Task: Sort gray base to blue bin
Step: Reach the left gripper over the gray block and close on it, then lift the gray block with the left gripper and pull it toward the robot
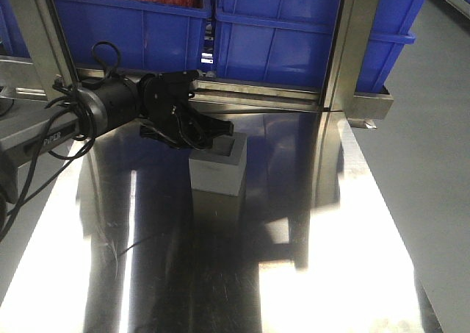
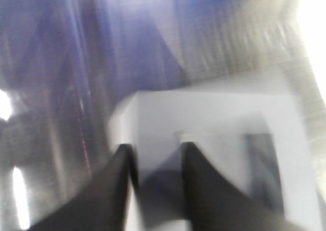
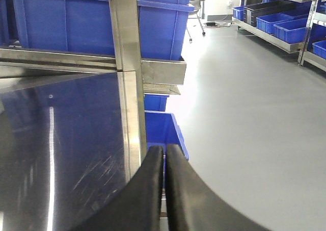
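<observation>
Gray block upright on steel tabletop, middle, toward back edge. Left gripper at block's top, jaws parted astride its rim; contact unclear, wrist view blurred. Right gripper over right edge, jaws pressed together, empty.

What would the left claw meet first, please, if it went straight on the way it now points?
Most likely the gray block: the left claw points straight at it from close by, though blur hides whether they touch.
</observation>
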